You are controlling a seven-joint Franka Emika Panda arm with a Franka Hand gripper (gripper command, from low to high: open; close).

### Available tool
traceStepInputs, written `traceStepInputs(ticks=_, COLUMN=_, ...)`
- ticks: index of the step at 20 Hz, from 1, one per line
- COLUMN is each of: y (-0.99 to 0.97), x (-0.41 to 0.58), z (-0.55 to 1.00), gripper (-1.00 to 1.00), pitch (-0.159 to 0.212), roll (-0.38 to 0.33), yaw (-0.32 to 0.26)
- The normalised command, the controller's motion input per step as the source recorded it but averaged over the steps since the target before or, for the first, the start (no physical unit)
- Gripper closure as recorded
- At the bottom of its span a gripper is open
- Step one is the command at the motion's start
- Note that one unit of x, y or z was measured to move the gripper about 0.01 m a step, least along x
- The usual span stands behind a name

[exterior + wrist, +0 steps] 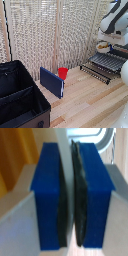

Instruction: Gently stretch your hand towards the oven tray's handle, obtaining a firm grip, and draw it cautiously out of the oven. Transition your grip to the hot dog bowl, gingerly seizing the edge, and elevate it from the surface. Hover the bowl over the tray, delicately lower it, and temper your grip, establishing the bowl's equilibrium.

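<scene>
White bowl [103,46] with yellow food is held in the air above the oven tray [106,61], close under the arm, whose pincer [70,193] has its blue pads [50,193] pressed closed on its thin rim.

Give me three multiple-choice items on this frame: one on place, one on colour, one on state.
1. Where is the red cup?
A. Inside the black bin
B. On the table beside the upright blue panel
C. On the oven tray

2. What colour are the gripper's fingers?
A. Blue
B. Red
C. White

3. How is the gripper?
A. Wide open, nothing between
B. Closed on the red cup
C. Closed on a thin white edge

Answers:
1 B: the red cup stands by the blue panel, apart from the oven tray.
2 A: the fingers are blue in the wrist view.
3 C: the gripper pinches a white edge, seemingly the hot dog bowl rim.
</scene>
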Motion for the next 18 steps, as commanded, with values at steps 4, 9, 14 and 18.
traceStepInputs(ticks=4, y=-0.62, x=0.14, z=-0.17, gripper=1.0, pitch=-0.028, roll=0.028, yaw=-0.185)
traceStepInputs(ticks=9, y=-0.42, x=0.094, z=-0.23, gripper=1.0, pitch=0.003, roll=0.024, yaw=-0.069)
traceStepInputs(ticks=14, y=-0.09, x=0.005, z=-0.21, gripper=1.0, pitch=0.01, roll=0.002, yaw=-0.006)
traceStepInputs(ticks=18, y=-0.04, x=0.0, z=-0.07, gripper=1.0, pitch=0.0, roll=0.0, yaw=0.0)
